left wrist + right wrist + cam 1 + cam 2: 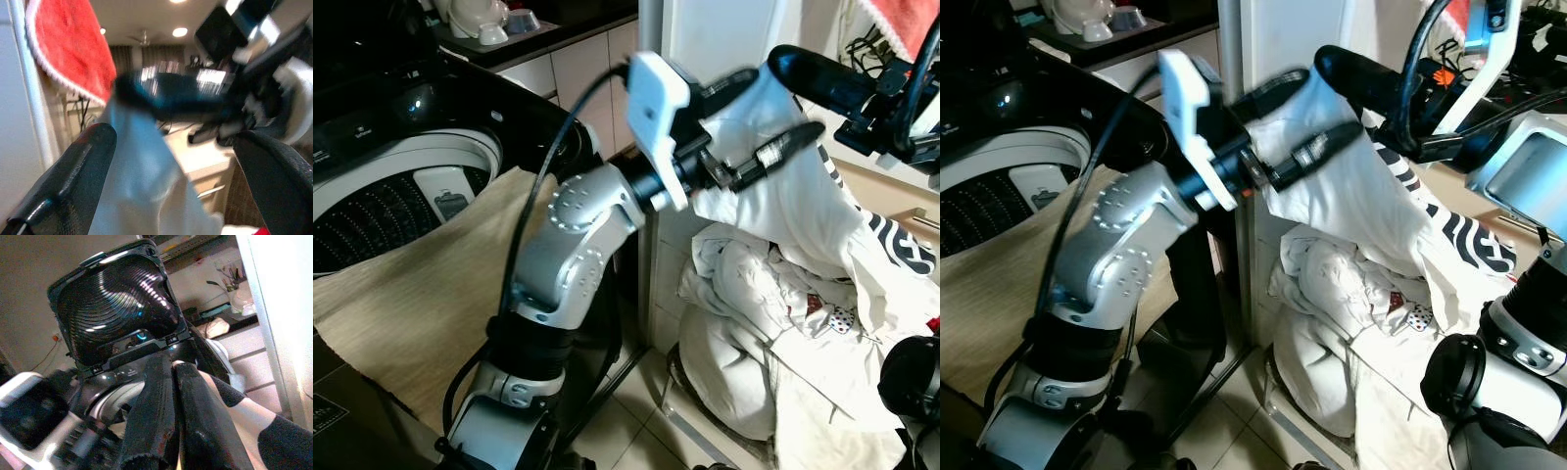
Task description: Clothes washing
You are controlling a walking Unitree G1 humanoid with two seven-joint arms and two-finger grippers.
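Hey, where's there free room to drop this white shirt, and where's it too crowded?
The washer drum is open, its lid up; only the beige cloth drapes over its near rim. A strip of floor tile is bare beside the laundry pile. It is crowded where both grippers, left and right, meet at the white shirt.

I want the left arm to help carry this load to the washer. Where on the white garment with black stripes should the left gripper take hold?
Grip the slack fold of the white garment with black stripes just below the right gripper, which already pinches its top. The left gripper, fingers open, should probably come from the washing machine side, since the cloth hangs free there above the laundry pile.
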